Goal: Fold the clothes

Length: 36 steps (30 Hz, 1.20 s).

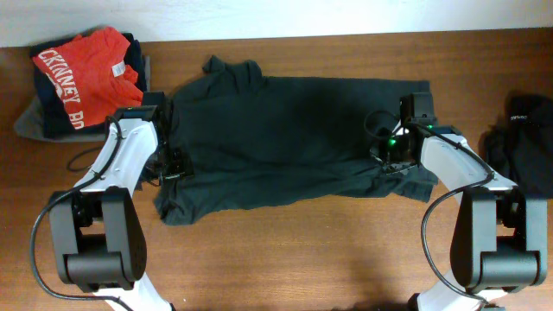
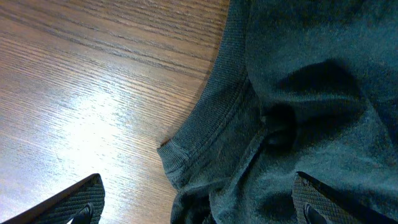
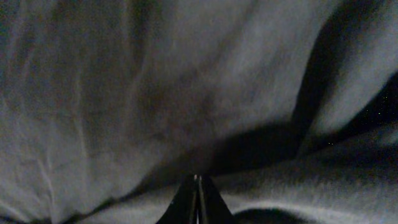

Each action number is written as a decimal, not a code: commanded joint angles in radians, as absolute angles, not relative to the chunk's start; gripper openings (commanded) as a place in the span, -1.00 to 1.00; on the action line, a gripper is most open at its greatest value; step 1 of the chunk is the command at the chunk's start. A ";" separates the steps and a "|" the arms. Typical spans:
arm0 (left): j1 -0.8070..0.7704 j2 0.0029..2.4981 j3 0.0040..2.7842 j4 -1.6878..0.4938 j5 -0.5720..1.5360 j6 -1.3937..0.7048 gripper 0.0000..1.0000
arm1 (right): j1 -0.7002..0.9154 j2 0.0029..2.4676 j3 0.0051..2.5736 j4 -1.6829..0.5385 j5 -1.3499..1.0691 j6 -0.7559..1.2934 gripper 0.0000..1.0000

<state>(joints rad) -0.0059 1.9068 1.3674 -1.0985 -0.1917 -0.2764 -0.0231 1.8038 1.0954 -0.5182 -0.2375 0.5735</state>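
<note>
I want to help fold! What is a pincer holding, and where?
The right pincer pinches the soft dark grey-green T-shirt near its right end. The left pincer is open, empty.

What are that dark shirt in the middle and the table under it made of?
The dark grey-green shirt looks like soft, matte knit cotton or a blend: fine ribbing and a stitched hem show. The table looks like wood or wood-look laminate: grain lines, slight sheen.

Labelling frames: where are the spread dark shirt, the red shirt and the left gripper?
spread dark shirt (image 1: 294, 138): overhead view, middle of body.
red shirt (image 1: 86, 62): overhead view, lettered front.
left gripper (image 2: 199, 206): left wrist view, midway between open fingertips.
</note>
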 commanded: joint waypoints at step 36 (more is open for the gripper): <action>-0.002 1.919 1.382 -1.101 -0.173 -0.276 0.92 | -0.012 1.792 1.141 -0.781 -0.201 0.754 0.57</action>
<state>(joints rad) -0.0059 1.9068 1.3674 -1.0992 -0.1829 -0.2764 -0.0231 1.8034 1.1591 -0.7841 -0.2035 0.6876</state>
